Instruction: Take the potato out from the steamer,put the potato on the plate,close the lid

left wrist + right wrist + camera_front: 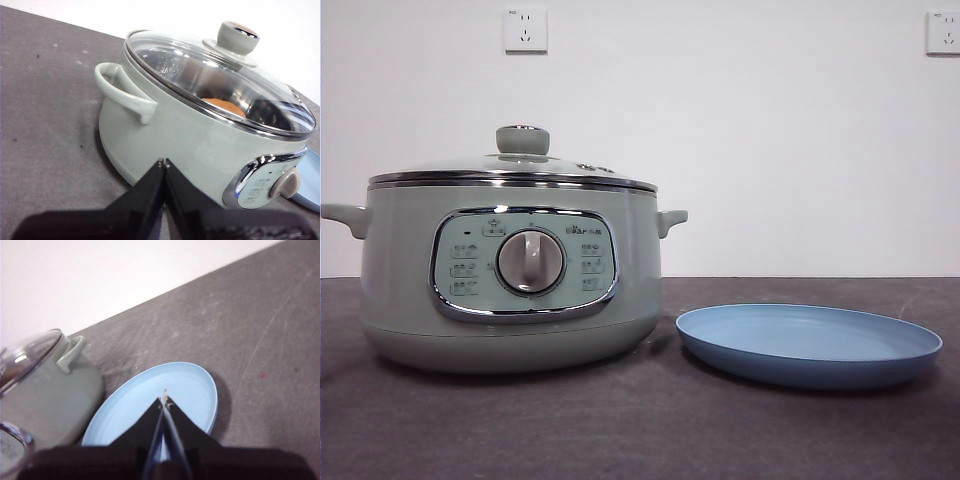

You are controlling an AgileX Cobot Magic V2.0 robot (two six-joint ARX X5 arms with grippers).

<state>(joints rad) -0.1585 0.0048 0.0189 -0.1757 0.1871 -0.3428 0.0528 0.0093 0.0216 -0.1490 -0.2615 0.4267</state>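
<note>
The counter (640, 430) was dark and matte, carrying everything; the steamer (510, 290) stood on it with the lid (520, 165) seated square on the chrome rim, so nothing of the task looked begun; the plate (810, 345) lay bare just beside the pot, on the dial's far-handle side, near but apart from it; the potato (224, 106) showed only as an orange-brown crescent through the glass, low inside the steamer.

Left gripper (163, 162) hung beside the pot's wall below one side handle (122, 92), jaws pressed together, holding nothing; right gripper (164, 399) hovered in front of the plate, jaws likewise pressed together and empty.

Risks, as judged: the lid's knob (239, 37) was small, rounded and smooth; a shallow pinch could slip and drop glass onto the rim or the plate; the plate sat close enough that a lid set down carelessly might land on it and take the potato's spot; the potato lay deep, so a gripper could scrape the chrome rim; an oval potato might roll on so shallow a plate.
</note>
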